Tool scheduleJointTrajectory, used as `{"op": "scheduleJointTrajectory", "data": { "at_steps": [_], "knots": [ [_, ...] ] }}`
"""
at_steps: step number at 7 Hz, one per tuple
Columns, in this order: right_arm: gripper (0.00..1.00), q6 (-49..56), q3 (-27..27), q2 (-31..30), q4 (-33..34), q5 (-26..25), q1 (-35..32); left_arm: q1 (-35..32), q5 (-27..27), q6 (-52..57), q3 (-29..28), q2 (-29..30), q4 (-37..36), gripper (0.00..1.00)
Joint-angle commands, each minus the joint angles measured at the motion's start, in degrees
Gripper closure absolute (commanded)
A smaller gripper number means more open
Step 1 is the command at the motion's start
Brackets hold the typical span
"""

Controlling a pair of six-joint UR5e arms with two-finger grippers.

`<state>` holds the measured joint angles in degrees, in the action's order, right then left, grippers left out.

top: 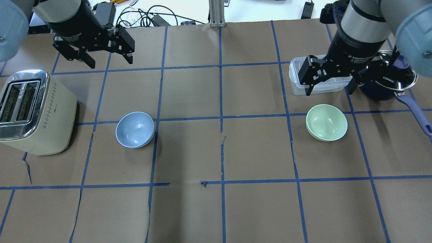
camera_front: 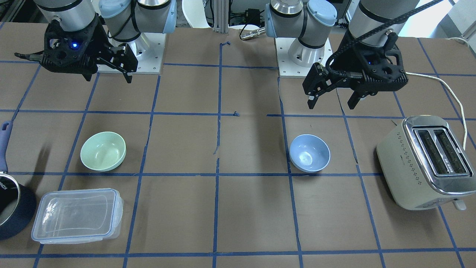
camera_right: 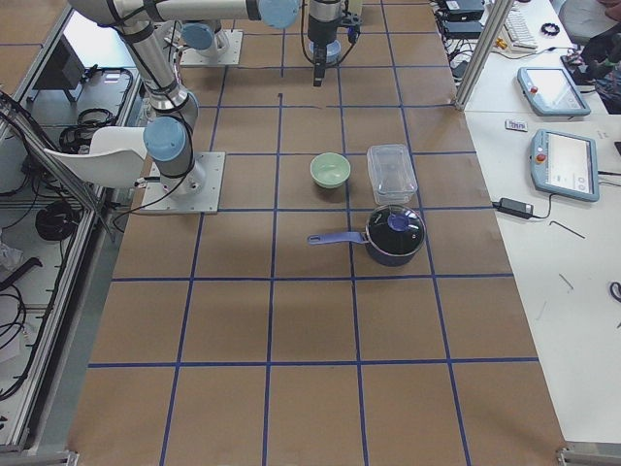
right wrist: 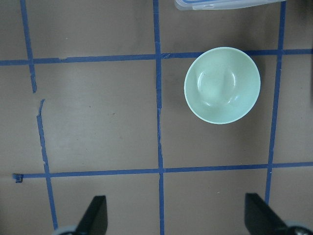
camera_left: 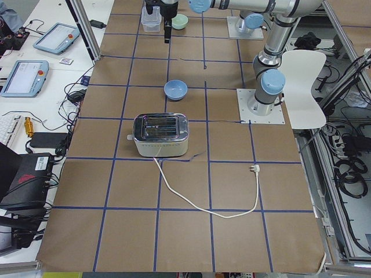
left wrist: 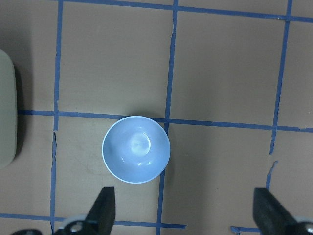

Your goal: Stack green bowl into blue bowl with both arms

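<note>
The green bowl (camera_front: 103, 151) stands upright and empty on the brown table, on the robot's right side; it also shows in the overhead view (top: 326, 122) and in the right wrist view (right wrist: 222, 84). The blue bowl (camera_front: 309, 153) stands upright and empty on the robot's left side (top: 135, 129), and in the left wrist view (left wrist: 136, 149). My left gripper (camera_front: 331, 106) hangs open and empty above the table, behind the blue bowl. My right gripper (top: 328, 89) hangs open and empty above the table, just beyond the green bowl. The bowls stand far apart.
A cream toaster (camera_front: 424, 160) stands at the robot's far left, its white cord (camera_left: 208, 202) trailing over the table. A clear lidded container (camera_front: 76, 214) and a dark navy pot (camera_front: 11, 208) with a blue handle stand near the green bowl.
</note>
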<state>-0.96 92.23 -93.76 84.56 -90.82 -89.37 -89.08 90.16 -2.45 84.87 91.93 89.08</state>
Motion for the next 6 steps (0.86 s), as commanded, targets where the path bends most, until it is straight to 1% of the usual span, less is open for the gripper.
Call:
{"op": "scheduleJointTrajectory", "data": {
  "at_steps": [1, 6],
  "knots": [
    [0.0, -0.01, 0.49, -0.02, -0.01, -0.06, -0.01, -0.12, 0.02, 0.16, 0.12, 0.27, 0.04, 0.0],
    [0.0, -0.01, 1.11, -0.45, 0.08, -0.06, -0.01, -0.12, 0.2, 0.34, 0.12, 0.09, 1.54, 0.0]
  ]
}}
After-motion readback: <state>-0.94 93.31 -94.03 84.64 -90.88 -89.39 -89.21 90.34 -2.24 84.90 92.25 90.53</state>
